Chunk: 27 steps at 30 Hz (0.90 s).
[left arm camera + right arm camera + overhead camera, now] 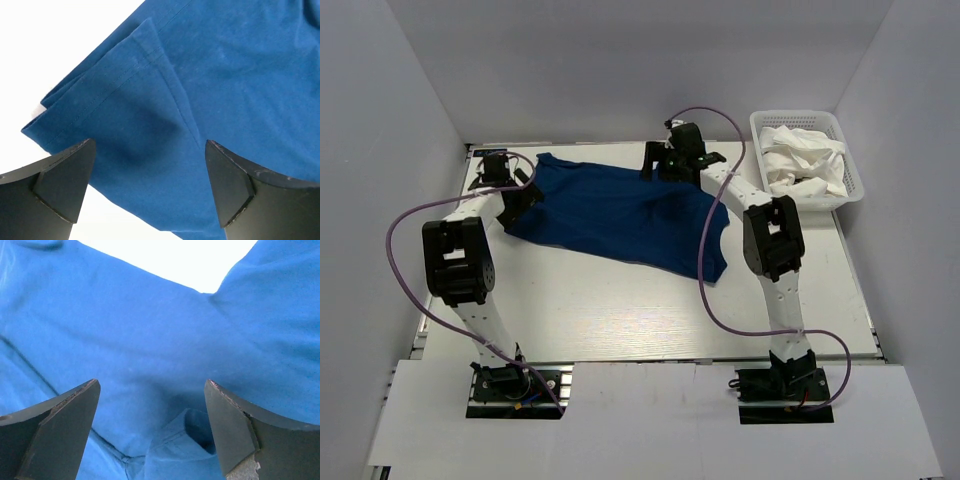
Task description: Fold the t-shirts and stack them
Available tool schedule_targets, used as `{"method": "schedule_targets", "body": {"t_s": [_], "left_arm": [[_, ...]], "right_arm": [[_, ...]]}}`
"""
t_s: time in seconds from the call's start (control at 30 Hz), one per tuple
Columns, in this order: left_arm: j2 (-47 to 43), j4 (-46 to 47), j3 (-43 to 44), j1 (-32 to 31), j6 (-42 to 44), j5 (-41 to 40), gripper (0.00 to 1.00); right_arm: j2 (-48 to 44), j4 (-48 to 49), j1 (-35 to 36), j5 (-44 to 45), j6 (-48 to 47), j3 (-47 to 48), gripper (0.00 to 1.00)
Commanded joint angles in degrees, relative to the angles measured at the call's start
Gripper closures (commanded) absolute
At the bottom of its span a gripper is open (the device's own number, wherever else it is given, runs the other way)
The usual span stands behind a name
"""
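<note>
Navy t-shirt (pixel 620 215) lies spread and rumpled on the worktop (pixel 620 320), its long axis running diagonally from near right to far left. The left gripper (pixel 150 150), jaws wide, sits over the shirt's stitched bottom hem. The right gripper (pixel 150 390), jaws wide, sits over the shirt's far edge. The white t-shirt (pixel 800 160) lies crumpled in the basket (pixel 856 190) at far right.

I read the navy t-shirt (pixel 620 215) as plain dark blue, no print, stitching in the same blue. The white t-shirt (pixel 800 160) is plain, inside a white lattice basket (pixel 853 182). Left gripper (pixel 150 150) and right gripper (pixel 152 390) are black, the cables (pixel 389 240) purple, and the surface (pixel 620 310) pale and faintly grained.
</note>
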Motion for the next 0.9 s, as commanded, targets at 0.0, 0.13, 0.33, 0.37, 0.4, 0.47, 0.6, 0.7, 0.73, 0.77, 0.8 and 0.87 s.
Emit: {"method": "schedule_targets", "body": {"t_s": [0.0, 0.13, 0.33, 0.37, 0.4, 0.47, 0.6, 0.7, 0.73, 0.77, 0.8, 0.87], "left_arm": [[-1.00, -0.92, 2.61, -0.27, 1.01, 0.63, 0.00], [1.27, 1.54, 2.78, -0.80, 2.51, 0.63, 0.00], [5.85, 2.06, 3.84, -1.32, 3.03, 2.65, 0.00], [5.86, 2.06, 3.32, -1.32, 3.03, 2.65, 0.00], [6.64, 2.06, 2.36, -1.84, 3.03, 2.65, 0.00], [7.17, 2.06, 1.21, -1.85, 2.51, 2.65, 0.00], [7.18, 0.75, -3.00, -1.85, 1.19, 0.90, 0.00], [5.60, -1.01, -6.77, -2.38, 1.19, 0.37, 0.00], [4.64, -2.14, -8.19, -2.38, -0.03, -0.16, 0.00], [2.11, -3.02, -11.51, -2.90, -0.04, -1.21, 0.00], [0.34, -4.16, -13.63, -2.90, -0.74, -1.22, 0.00], [-4.14, -4.70, -21.24, -3.61, -2.93, -2.97, 0.00]], "right_arm": [[-2.89, -4.94, -0.64, 4.81, 2.29, -0.65, 0.10], [-16.92, -4.68, 0.85, 4.21, 0.53, -18.54, 0.10], [-34.17, 2.08, 2.00, -3.51, 3.60, -45.84, 0.10], [-35.24, 1.83, 1.91, -4.14, 4.04, -46.90, 0.10], [-35.51, 2.26, 1.82, -4.93, 4.22, -50.39, 0.10], [-35.78, 3.75, 1.91, -8.54, 4.75, -53.57, 0.10], [-32.44, 5.88, 1.47, -8.11, 5.28, -54.91, 0.10], [-31.90, 5.42, 1.38, -8.02, 6.23, -54.73, 0.10], [-32.69, 5.95, 1.47, -7.67, 6.77, -56.65, 0.10], [-36.00, 6.30, 1.47, -7.32, 8.25, -59.45, 0.10], [-37.17, 6.31, 1.38, -7.05, 8.88, -62.44, 0.10], [-40.15, 4.12, 1.56, -3.28, 9.93, -67.01, 0.10]]}}
